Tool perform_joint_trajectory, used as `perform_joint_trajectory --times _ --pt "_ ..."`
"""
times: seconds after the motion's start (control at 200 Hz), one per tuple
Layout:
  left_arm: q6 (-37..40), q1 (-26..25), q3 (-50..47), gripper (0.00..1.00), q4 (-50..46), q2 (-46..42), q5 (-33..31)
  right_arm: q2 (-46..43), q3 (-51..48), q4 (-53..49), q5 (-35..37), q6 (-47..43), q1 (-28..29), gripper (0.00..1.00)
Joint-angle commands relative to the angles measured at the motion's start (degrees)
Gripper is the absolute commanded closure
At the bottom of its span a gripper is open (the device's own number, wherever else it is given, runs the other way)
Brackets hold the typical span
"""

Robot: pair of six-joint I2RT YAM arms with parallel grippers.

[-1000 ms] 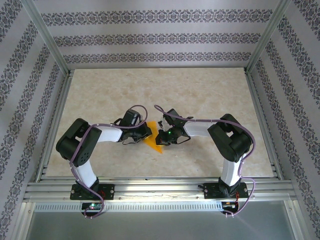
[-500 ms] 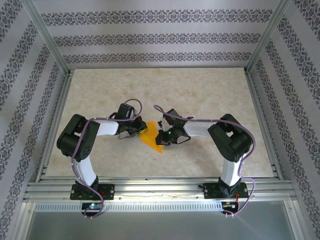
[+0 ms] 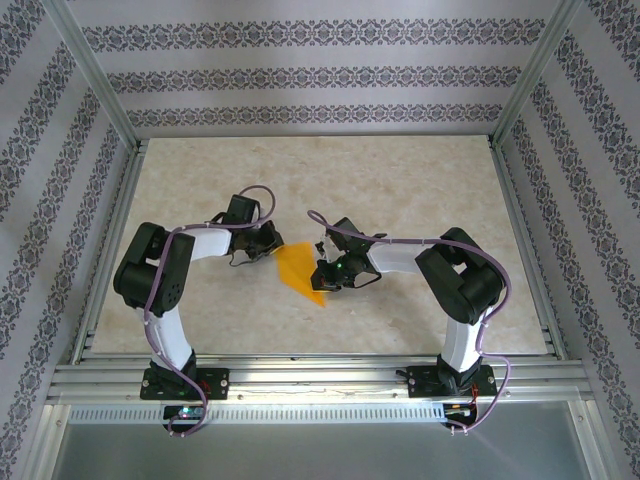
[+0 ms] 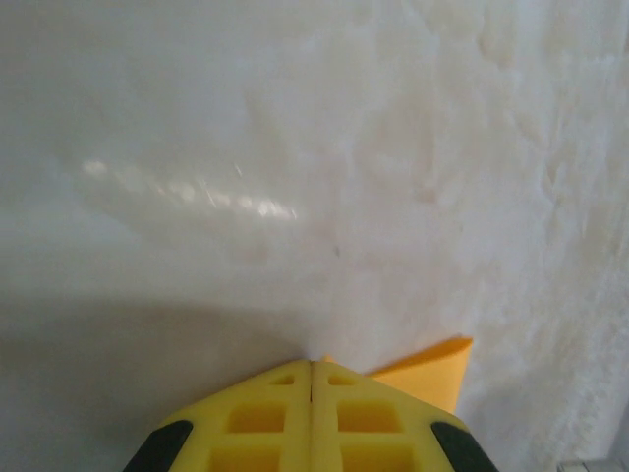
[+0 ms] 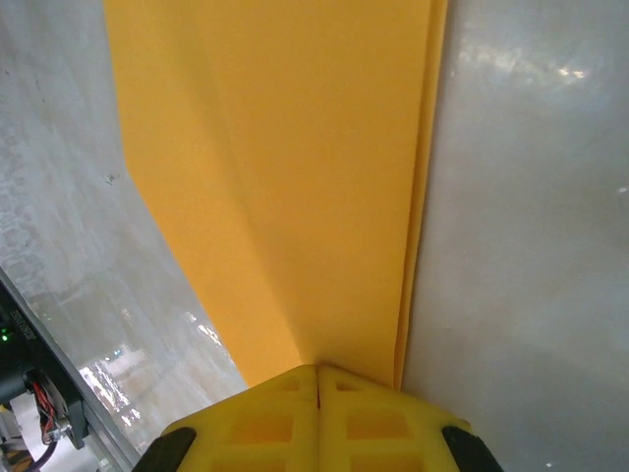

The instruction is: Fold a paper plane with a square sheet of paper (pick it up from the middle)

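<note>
Though folded over, one orange sheet

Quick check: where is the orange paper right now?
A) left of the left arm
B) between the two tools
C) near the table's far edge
B: the top view shows the orange paper lying on the table between the left tool and the right tool.

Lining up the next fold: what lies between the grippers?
The folded orange paper, in the top view: left gripper at its left corner, right gripper at its right edge.
</note>
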Motion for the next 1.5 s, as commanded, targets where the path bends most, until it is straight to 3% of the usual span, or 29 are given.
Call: perform_joint_trajectory --times 0.0,0.345,0.505,0.635,0.844,1.219,1.494 --pt "3.05 1.11 2.02 1.0 -4.46 0.12 -3.48 1.52 -2.13 -8.8 3.37 -1.5 -0.38 1.0" --pt "3.61 -0.57 1.59 0.99 -6.46 -8.46 -3.37 0.79 -2.07 -9.3 4.45 -1.41 -0.34 1.0" --pt "-0.18 -4.6 -2.22 0.98 2.08 -10.3 4.71 0.24 -1.83 -9.86 5.17 -1.6 -0.4 1.0" --pt "-3.31 -8.64 -5.52 0.98 7.87 -9.24 6.59 -0.21 -1.85 -9.82 5.19 -1.08 -0.34 1.0" --pt "-4.72 -11.51 -8.05 0.98 11.41 -4.8 6.5 -0.31 -1.84 -10.0 5.08 -1.22 -0.35 1.0" --pt "-0.57 -11.47 -11.1 0.99 8.6 -1.38 2.13 -6.1 0.6 -6.16 0.58 2.48 0.29 0.97" --pt "-0.17 -11.45 -11.7 1.0 8.78 -1.69 2.44 0.17 3.79 2.35 0.27 8.28 1.43 0.96"
